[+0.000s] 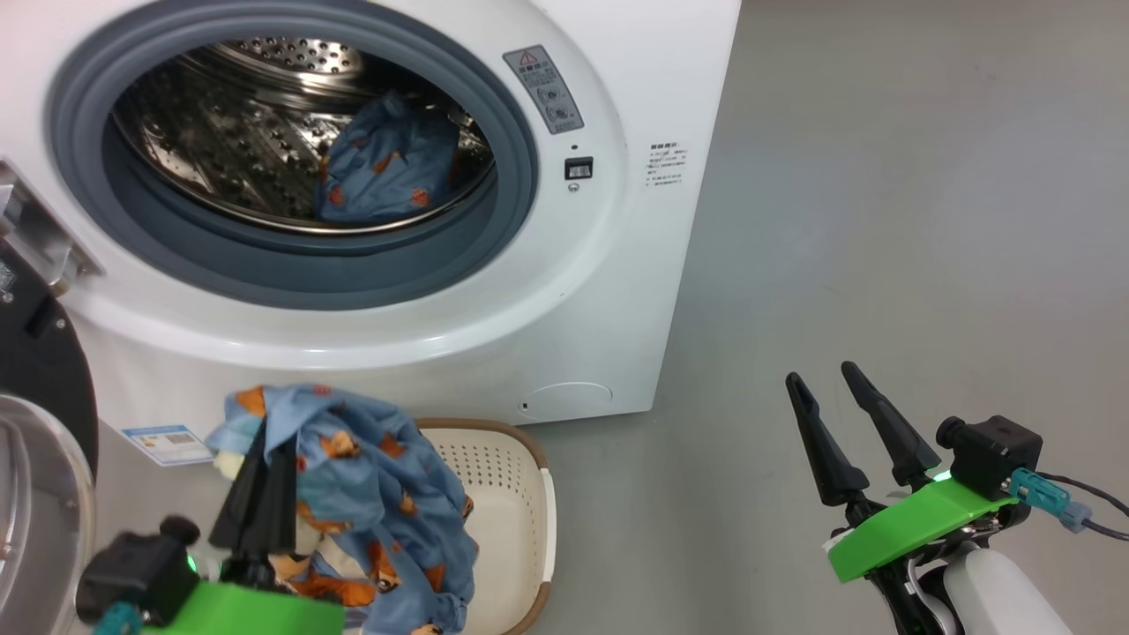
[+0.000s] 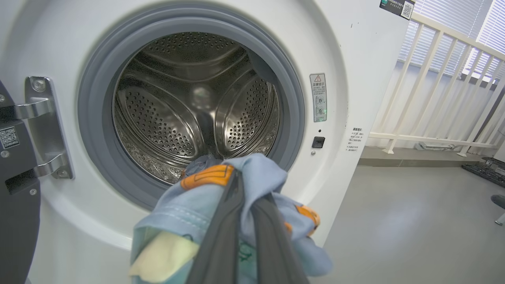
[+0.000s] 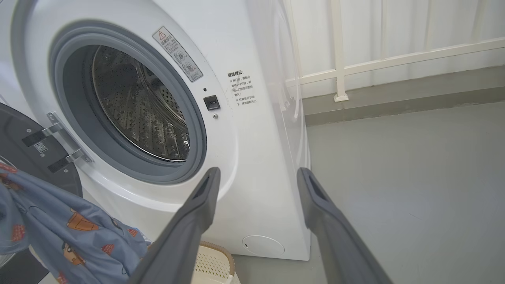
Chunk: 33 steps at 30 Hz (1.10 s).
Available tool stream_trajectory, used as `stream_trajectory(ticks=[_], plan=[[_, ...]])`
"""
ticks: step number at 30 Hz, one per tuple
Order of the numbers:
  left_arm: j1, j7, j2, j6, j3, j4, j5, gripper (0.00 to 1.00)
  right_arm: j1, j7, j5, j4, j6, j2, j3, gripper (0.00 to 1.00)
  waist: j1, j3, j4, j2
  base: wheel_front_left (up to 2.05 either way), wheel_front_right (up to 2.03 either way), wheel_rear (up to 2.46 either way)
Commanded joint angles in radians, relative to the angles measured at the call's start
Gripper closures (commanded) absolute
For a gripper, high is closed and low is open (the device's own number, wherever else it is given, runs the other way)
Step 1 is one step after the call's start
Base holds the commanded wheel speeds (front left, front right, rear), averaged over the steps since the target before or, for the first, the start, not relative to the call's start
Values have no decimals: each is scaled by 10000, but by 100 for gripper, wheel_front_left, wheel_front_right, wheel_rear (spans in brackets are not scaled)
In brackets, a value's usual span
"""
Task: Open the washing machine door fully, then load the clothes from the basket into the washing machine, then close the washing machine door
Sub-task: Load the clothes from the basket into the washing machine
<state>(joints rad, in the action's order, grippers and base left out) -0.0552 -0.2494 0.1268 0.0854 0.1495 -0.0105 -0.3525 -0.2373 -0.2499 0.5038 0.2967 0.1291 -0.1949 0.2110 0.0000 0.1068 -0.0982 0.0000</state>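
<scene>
Two claws share our view. Our left claw [image 1: 265, 445] is clamped tight on a garment [image 1: 370, 476], light blue with orange-brown bears and a scrap of cream cloth tucked beside the fingers. The bundle hangs over the basket [image 1: 529, 494], low in front of the washing machine [image 1: 617, 132] and outside its mouth. Our right claw [image 1: 822, 377] stands spread wide with nothing between its fingers, well apart to the right over bare grey floor [image 1: 882, 220], which gives us plenty of open room on that side.

The washing machine door [image 1: 44, 370] is swung out to the left on its steel hinge [image 2: 43, 130]. Its black rim and glass bowl sit near our left claw, so that flank is tight. Ahead, the round opening is ringed by a grey-blue seal [image 1: 291, 273] around the perforated steel drum [image 1: 220, 132]. Another bear-print piece [image 1: 388, 168] already lies inside the drum, toward its right side.

The basket, cream with perforated walls and a brown rim, sits on the floor just before the machine's front. A white railing [image 2: 434, 79] runs along the far wall to the right of the machine, well apart from us.
</scene>
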Motion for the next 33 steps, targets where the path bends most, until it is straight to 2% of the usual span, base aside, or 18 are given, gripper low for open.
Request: stream_trajectory(ticks=[1,12,18,33], plan=[[-676,-70,221,100,-316,278,120,100,-40,-119,-30,-296,16,-101,169,0,0,97,-56,0,0,0,0],[-2503,333,586,15,-442,-12,252,100,-240,-119,-27,-446,16,-47,248,0,0,658,-495,0,0,0,0],[-3650,478,813,74,-535,-725,154,100,-392,-119,-12,-549,16,22,226,0,0,1090,-719,0,0,0,0],[-7230,353,1200,286,-560,-5044,-214,100,-952,-119,-16,-827,16,162,183,0,0,2557,-1142,0,0,0,0]])
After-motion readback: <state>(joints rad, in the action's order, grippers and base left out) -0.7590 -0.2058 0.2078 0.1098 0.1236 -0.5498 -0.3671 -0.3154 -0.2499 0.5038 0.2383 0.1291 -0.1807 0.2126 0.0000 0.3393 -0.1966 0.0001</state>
